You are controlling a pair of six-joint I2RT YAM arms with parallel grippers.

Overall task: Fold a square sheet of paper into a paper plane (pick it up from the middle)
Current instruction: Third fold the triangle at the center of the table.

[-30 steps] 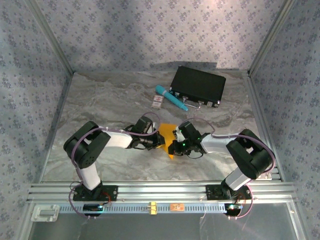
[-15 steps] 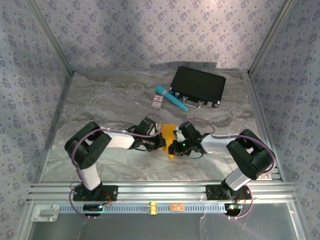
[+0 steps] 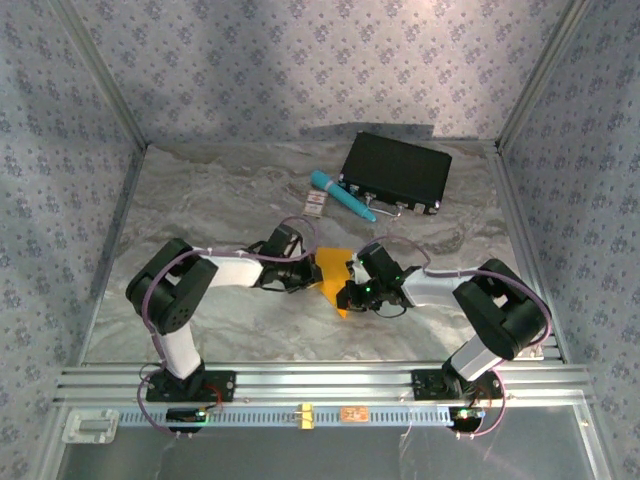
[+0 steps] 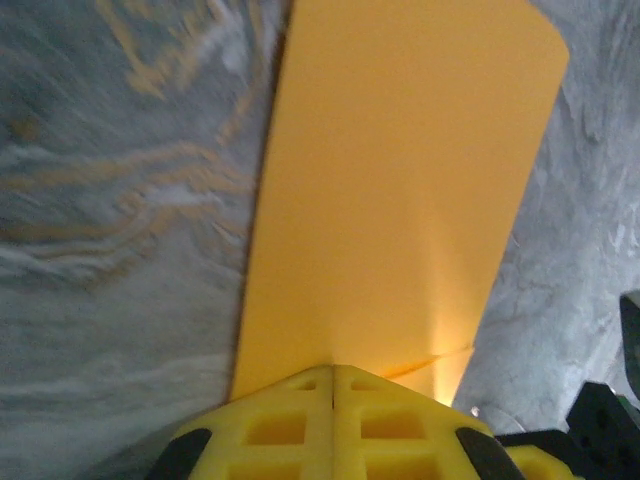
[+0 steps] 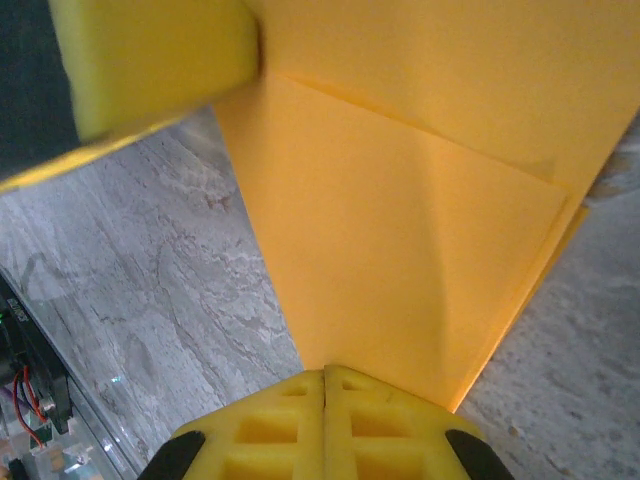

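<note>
Sheet of paper [image 3: 334,268]: orange-yellow, folded into layers, at the centre of the top view between the two grippers, on the grey marbled table [image 3: 220,210].
Paper, left wrist view [image 4: 400,200]: a long smooth panel running from the bottom centre to the upper right, with a rounded far corner and a faint crease near the fingers.
Paper, right wrist view [image 5: 420,250]: stacked layers with stepped edges on the right side and a diagonal fold line across the upper half.
Left gripper [image 4: 333,372]: yellow fingers pressed together at the bottom of its frame, sliding over the paper to press the fold; in the top view it [image 3: 308,276] sits at the paper's left edge.
Right gripper [image 5: 325,375]: fingers clenched at the bottom centre, clamping the paper's narrow lower end; in the top view it [image 3: 347,292] is at the paper's lower right.
Black case [image 3: 395,172]: upper right of the table, well apart from the paper.
Teal pen [image 3: 342,195]: just left of the case, lying at a slant.
White-and-red card [image 3: 315,206]: beside the pen, on its lower left.
</note>
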